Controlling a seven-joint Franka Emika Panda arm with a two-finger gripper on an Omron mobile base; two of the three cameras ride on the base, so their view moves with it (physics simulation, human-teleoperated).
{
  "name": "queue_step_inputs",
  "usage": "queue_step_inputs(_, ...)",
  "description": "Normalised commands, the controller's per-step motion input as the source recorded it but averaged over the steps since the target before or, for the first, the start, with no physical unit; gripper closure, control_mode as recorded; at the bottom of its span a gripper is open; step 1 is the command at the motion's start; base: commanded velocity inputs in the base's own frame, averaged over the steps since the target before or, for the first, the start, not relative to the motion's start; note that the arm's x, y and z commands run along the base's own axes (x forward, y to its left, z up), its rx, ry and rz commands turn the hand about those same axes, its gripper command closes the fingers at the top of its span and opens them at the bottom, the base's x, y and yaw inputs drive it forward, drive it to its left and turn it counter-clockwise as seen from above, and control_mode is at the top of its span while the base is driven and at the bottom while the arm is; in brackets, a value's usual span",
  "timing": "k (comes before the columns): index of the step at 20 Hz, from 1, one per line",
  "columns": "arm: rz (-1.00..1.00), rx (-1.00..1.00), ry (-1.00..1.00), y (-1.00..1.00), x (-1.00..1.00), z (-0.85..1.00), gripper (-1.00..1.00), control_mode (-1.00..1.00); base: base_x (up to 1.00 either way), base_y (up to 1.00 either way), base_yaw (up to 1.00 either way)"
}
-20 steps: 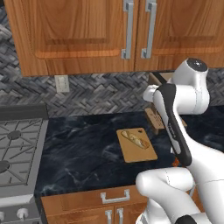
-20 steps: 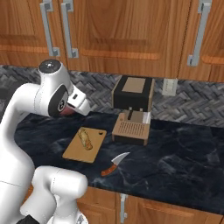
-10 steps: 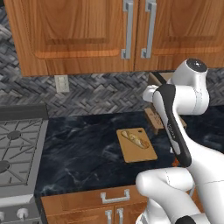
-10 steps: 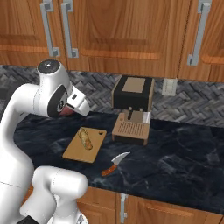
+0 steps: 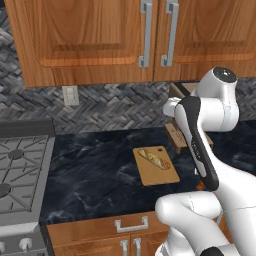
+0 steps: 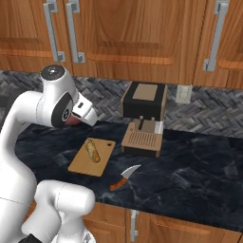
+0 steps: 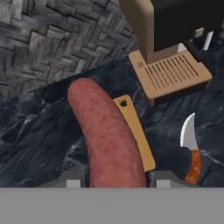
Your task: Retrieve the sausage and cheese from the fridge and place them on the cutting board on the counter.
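Gripper: your gripper (image 7: 114, 180) is clamped on the sausage; in the hand view you see the two finger tips at either side of its lower end, pressed against it.
Sausage: the reddish-brown sausage (image 7: 107, 138) stands up between the fingers and curves slightly away from the camera. In the right base view you catch a bit of its red end (image 6: 72, 120) under the white hand, held up in the air above the counter.
Arm: in the left base view your arm rises from the lower right and folds to the right of the board, with the hand itself hidden behind it.
Cutting board: the light-brown cutting board (image 6: 78, 164) lies flat on the counter, below and slightly in front of your hand. A pale tan bread-like item (image 6: 92, 150) lies on it lengthwise.
Counter: the dark marbled counter (image 6: 190, 171) runs across both base views over wooden cabinets.
Knife: a small knife (image 6: 124, 177) with an orange-brown handle lies on the counter just right of the board, apart from it.
Coffee machine: beyond the knife stands the coffee machine (image 6: 144, 118) on its brown square base, against the herringbone backsplash.
Stove: a stove (image 5: 20, 175) sits at the left end of the counter, well apart from the board.
Cheese: you cannot tell where it is.
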Motion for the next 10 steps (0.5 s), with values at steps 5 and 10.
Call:
queue_step_inputs(5,0.00,0.00,0.00,0.00,0.00,0.00,1.00,-1.00,0.00,0.00,0.00)
queue_step_inputs(10,0.05,0.00,0.02,-0.12,0.00,-0.12,1.00,-1.00,0.00,0.00,0.00)
